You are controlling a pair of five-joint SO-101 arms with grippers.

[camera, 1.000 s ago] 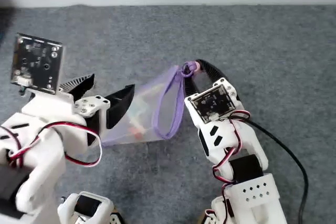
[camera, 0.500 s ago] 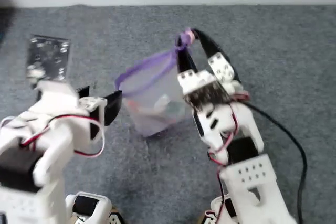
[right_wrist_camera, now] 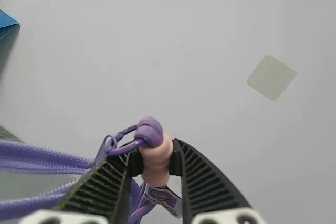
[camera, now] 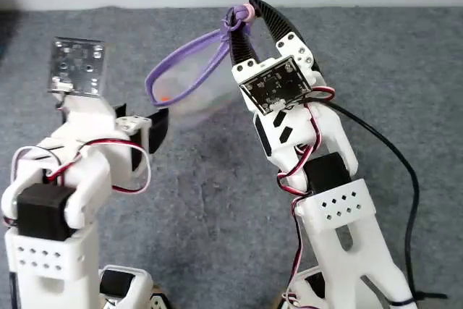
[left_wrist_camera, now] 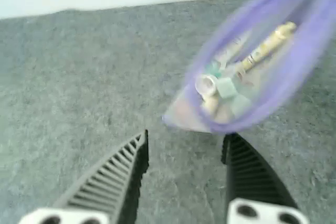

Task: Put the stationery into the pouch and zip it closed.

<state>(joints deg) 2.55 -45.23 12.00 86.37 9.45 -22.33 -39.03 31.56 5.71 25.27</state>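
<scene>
A clear pouch (camera: 189, 88) with a purple zip rim hangs in the air, tilted, with pens and small stationery (left_wrist_camera: 231, 80) inside. My right gripper (camera: 247, 14) is shut on the pink and purple zipper pull (right_wrist_camera: 151, 148) at the pouch's upper end, high over the far part of the table. My left gripper (left_wrist_camera: 185, 161) stands open just below the pouch's lower end (left_wrist_camera: 186, 116), with nothing between its fingers. In the high view the left gripper (camera: 145, 124) sits left of the hanging pouch.
Grey felt (camera: 376, 70) covers the table. A white wall (right_wrist_camera: 210, 35) stands behind it, with a pale square patch (right_wrist_camera: 271, 77). A black cable (camera: 394, 157) runs along the right arm.
The right gripper has carried the pouch further up and toward the far edge. The left gripper is still open and has come down a little.
</scene>
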